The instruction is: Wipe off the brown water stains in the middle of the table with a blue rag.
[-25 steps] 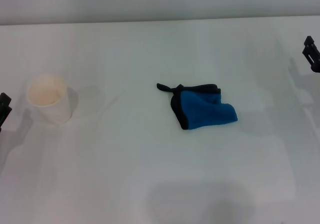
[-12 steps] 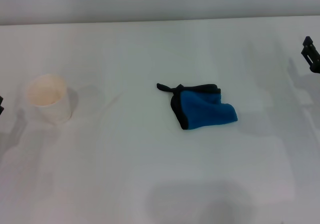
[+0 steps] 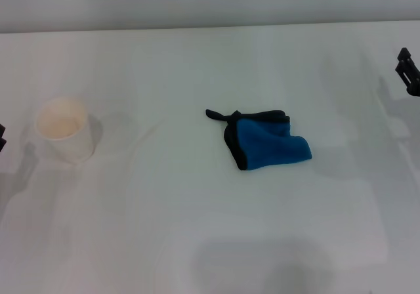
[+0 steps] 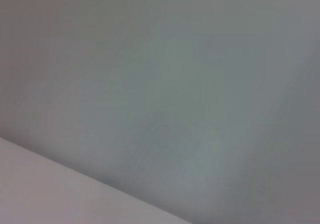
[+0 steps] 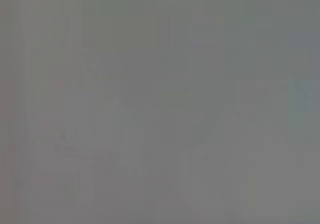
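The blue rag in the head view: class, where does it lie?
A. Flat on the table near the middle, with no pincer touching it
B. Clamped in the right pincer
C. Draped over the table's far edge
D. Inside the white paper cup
A: the blue rag lies on the table, apart from the paper cup, with the left pincer and right pincer at the edges.

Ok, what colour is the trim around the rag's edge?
Black, edging the bright blue rag, with a black loop at one corner. The head view shows it best.
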### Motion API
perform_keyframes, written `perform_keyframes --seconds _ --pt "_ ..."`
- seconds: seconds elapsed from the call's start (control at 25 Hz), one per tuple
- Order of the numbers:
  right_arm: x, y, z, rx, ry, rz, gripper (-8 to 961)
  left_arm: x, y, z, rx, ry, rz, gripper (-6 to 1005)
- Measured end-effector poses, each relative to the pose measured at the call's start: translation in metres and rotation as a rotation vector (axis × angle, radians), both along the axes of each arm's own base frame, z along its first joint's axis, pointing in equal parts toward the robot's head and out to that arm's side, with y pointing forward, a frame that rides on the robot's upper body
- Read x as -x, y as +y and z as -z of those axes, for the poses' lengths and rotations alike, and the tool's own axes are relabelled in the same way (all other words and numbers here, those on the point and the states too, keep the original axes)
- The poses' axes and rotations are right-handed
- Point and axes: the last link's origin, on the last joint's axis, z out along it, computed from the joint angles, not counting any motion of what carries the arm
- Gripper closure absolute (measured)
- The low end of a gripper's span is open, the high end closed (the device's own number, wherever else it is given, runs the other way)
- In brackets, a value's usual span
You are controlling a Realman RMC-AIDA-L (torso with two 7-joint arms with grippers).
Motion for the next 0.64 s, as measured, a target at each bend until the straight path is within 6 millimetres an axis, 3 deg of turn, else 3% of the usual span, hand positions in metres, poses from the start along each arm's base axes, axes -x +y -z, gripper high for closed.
perform_keyframes --seconds 0.64 --pt "-0.0001 -0.0022 0.0023 0.008 0.0 -0.001 199 -0.0008 0.0002 0.0014 0.023 0.011 0.014 109"
